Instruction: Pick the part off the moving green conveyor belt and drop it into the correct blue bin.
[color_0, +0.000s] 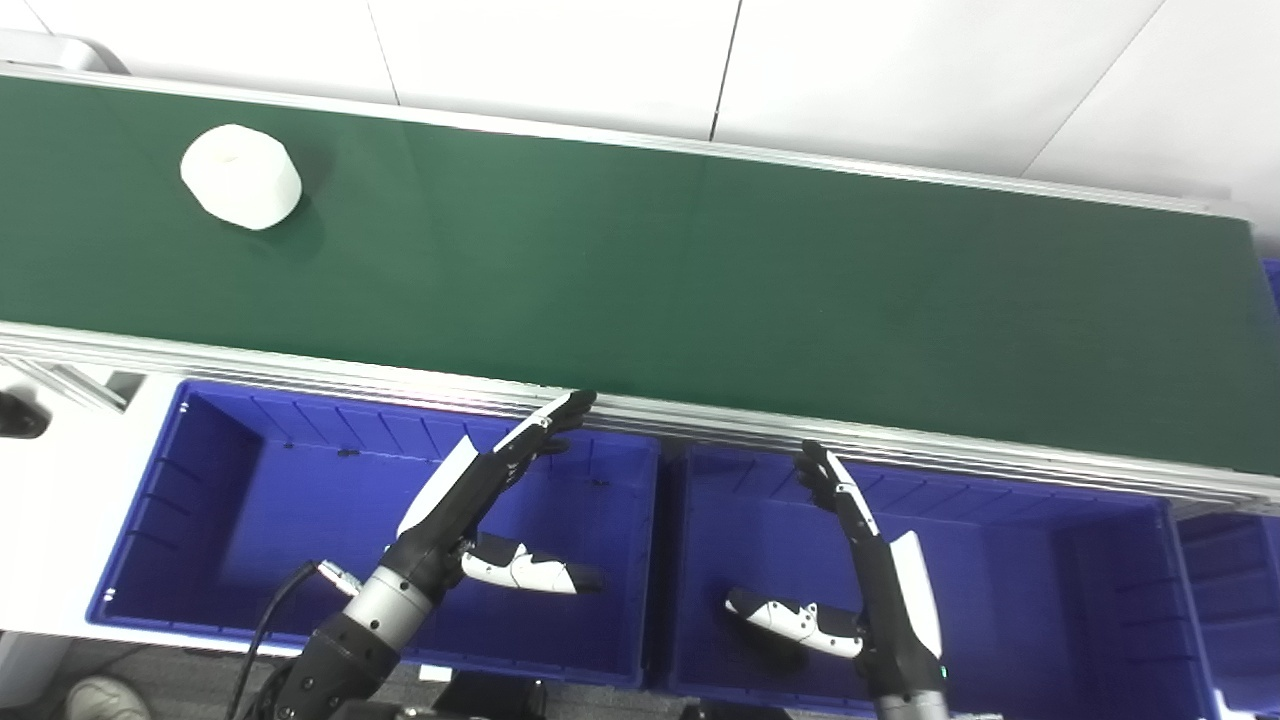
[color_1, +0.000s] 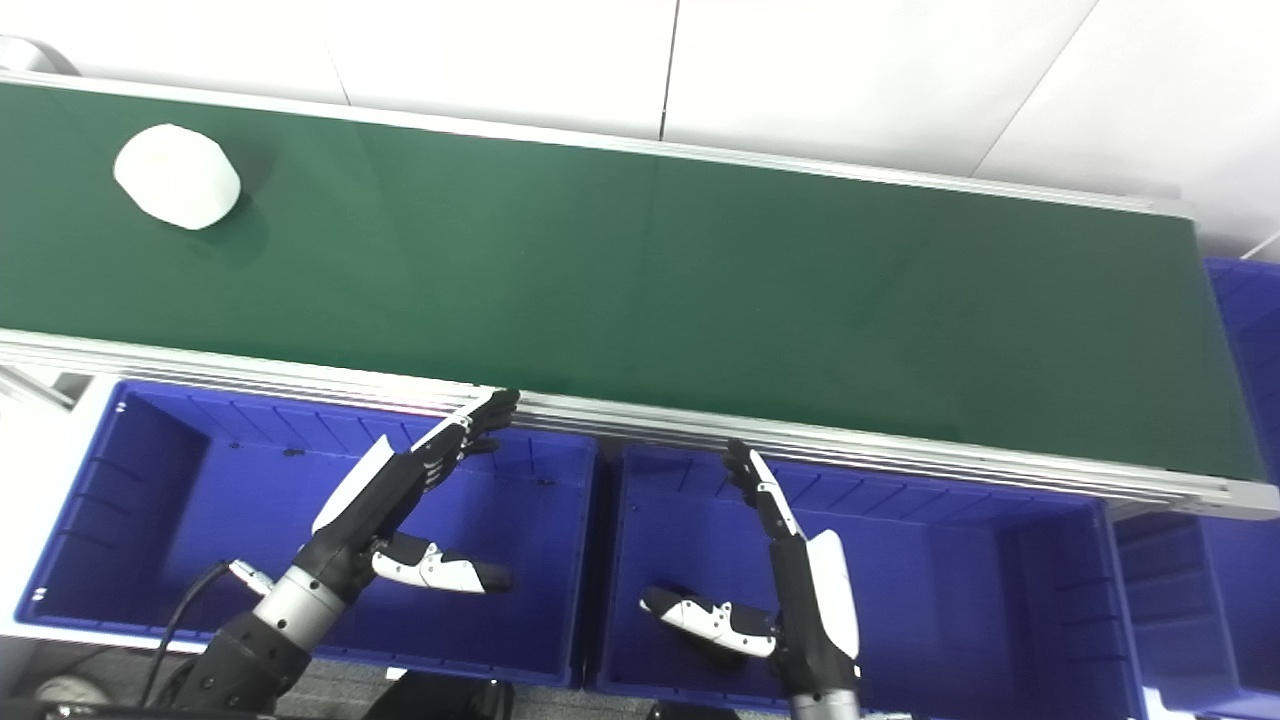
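Observation:
A white, short cylindrical part (color_0: 241, 176) lies on the green conveyor belt (color_0: 700, 290) at its far left. My left hand (color_0: 480, 500) is open and empty, fingers stretched toward the belt's near rail, above the left blue bin (color_0: 150, 520). My right hand (color_0: 870, 570) is open and empty, fingers pointing up, above the middle blue bin (color_0: 1050, 600). Both hands are far from the part, on the near side of the belt.
The belt's aluminium near rail (color_0: 300, 375) runs between the bins and the belt. A third blue bin (color_0: 1235, 590) sits at the right edge. A white wall (color_0: 700, 50) rises behind the belt. A black cable (color_0: 270, 610) hangs by my left forearm.

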